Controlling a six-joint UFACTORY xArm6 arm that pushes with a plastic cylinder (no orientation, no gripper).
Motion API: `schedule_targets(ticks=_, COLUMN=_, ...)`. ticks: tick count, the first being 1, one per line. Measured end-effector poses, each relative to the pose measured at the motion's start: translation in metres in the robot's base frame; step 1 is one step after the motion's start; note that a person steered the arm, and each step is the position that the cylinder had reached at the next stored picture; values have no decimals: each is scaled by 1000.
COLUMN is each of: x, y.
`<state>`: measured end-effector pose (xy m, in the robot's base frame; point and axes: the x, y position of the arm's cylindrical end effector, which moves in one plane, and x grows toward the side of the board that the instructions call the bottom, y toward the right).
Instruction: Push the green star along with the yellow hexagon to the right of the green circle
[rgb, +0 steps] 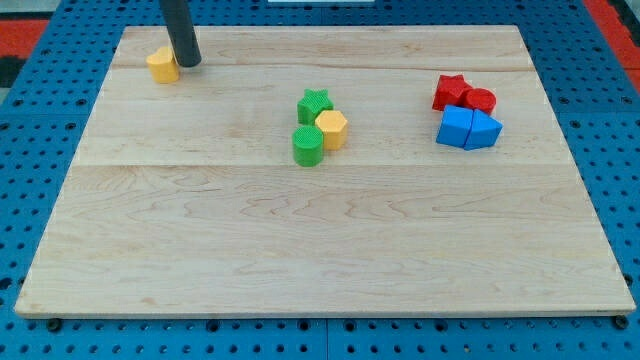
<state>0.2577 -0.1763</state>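
Note:
The green star (314, 104) sits near the board's middle, touching the yellow hexagon (332, 128) just below and to its right. The green circle (308, 145) stands right below the star, touching the hexagon's left side. My tip (188, 63) is far off at the view's top left, well away from these three blocks, right beside another yellow block (162, 65) on its left.
A red star (451, 92), a red round block (481, 101), a blue cube (455, 127) and a blue triangular block (485, 131) cluster at the view's right. The wooden board (320, 250) lies on a blue pegboard (30, 180).

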Motion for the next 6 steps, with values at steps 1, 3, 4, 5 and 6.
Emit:
schedule_targets(ticks=1, x=1, y=50)
schedule_targets(ticks=3, x=35, y=121)
schedule_targets(ticks=4, x=81, y=142)
schedule_targets(ticks=5, x=105, y=185)
schedule_targets(ticks=6, x=148, y=189)
